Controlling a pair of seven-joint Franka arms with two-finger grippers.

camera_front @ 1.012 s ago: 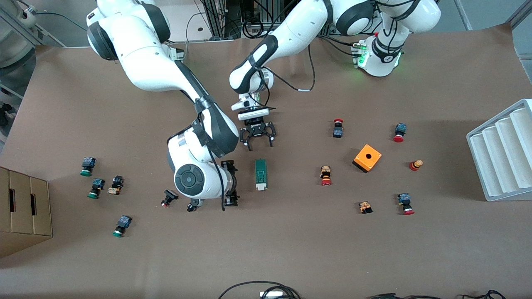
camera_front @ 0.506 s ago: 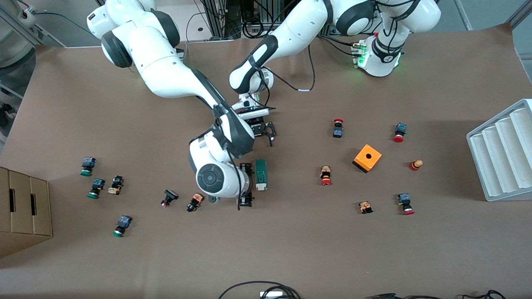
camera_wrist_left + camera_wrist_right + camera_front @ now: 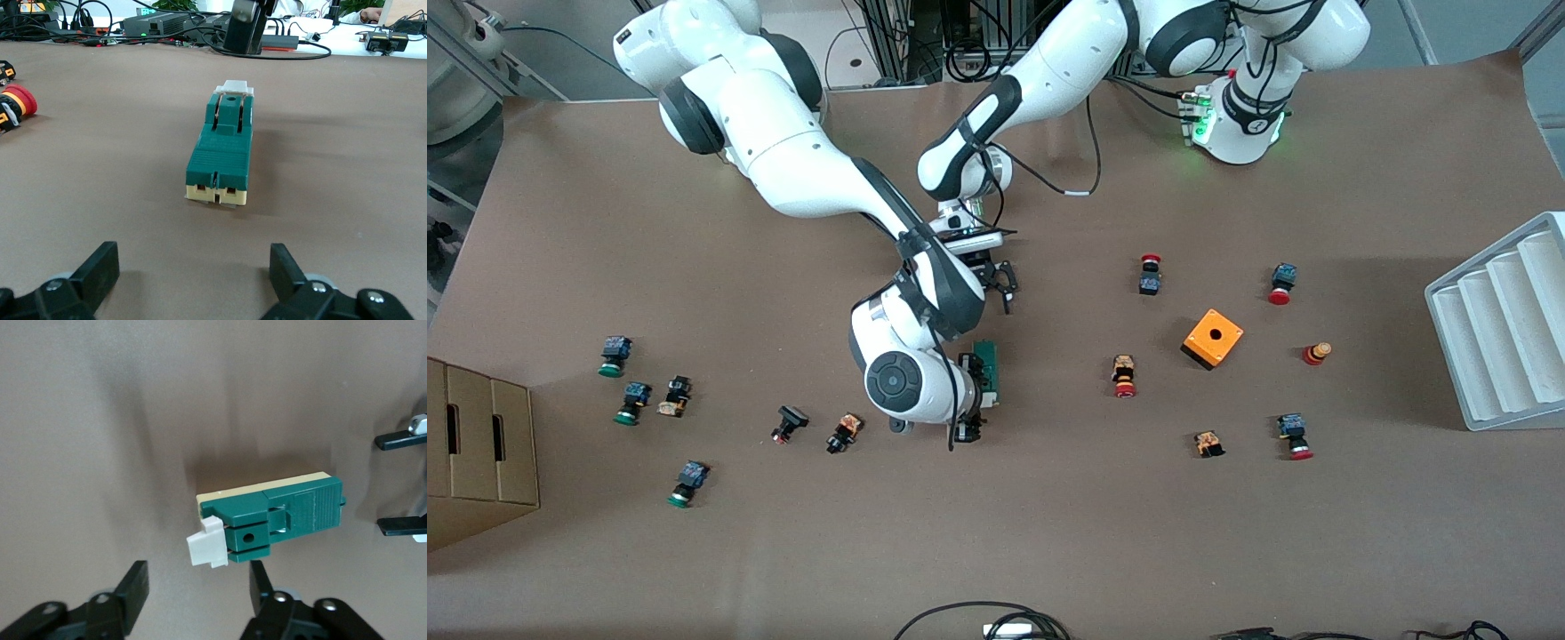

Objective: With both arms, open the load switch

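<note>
A brown table (image 3: 1049, 533) fills the room's middle. A cardboard box (image 3: 476, 449) sits at one end, a white ridged tray (image 3: 1507, 324) at the other; black cables (image 3: 978, 622) trail along the near edge.

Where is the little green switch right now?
The green switch lies flat on the brown table near its middle, beside the right gripper and nearer the front camera than the left gripper. A red button lies toward the left arm's end.
</note>
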